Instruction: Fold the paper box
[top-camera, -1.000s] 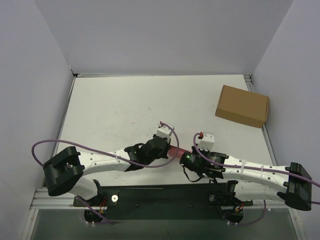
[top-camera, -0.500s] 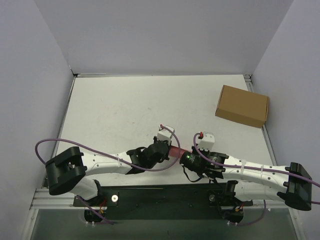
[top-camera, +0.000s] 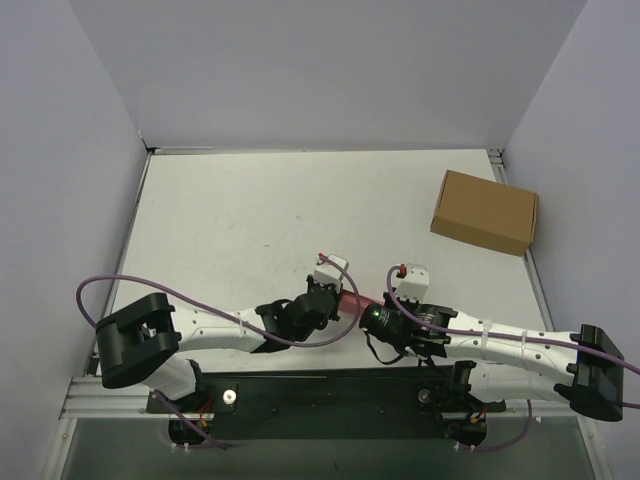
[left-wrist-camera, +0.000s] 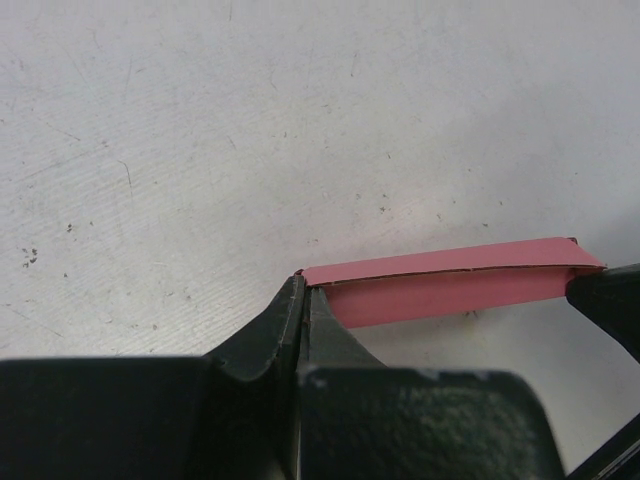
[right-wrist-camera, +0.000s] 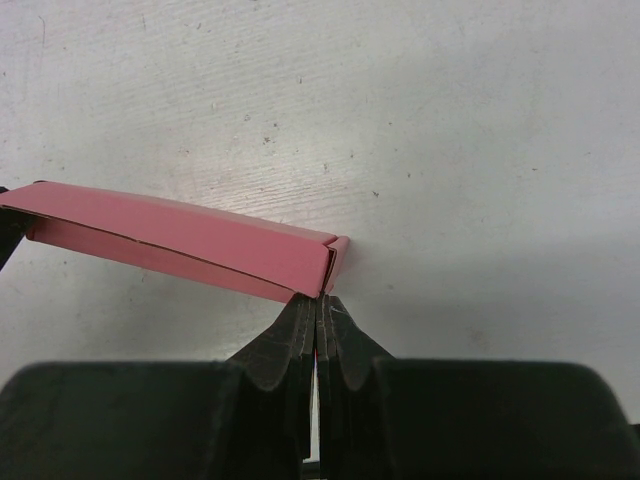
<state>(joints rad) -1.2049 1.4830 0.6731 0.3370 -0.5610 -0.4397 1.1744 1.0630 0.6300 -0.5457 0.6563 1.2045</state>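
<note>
The left hand (left-wrist-camera: 303, 287) is pinched fully together. Its 2 black fingers (left-wrist-camera: 262, 335) meet on the thin edge at one end of the small pink-red paper box (left-wrist-camera: 450, 284), a long, narrow sleeve of thin card. The right hand (right-wrist-camera: 318, 303) is not quite closed, and its fingertips nip a short folded flap at the opposite end of the paper box (right-wrist-camera: 180, 238). So the paper box spans the gap between the 2 hands, gripped at both ends. In the wrist views it looks partly flattened, with one panel folded over another along its length, and a soft shadow lies on the surface under it.

From above, only a small pink strip of the paper box (top-camera: 351, 303) shows between the left hand (top-camera: 337, 300) and the right hand (top-camera: 372, 314). The scuffed white tabletop (top-camera: 260, 215) spreads out beyond it. A closed brown rectangular cardboard box (top-camera: 485, 212) lies well apart from the paper box, farther back and to its right.
</note>
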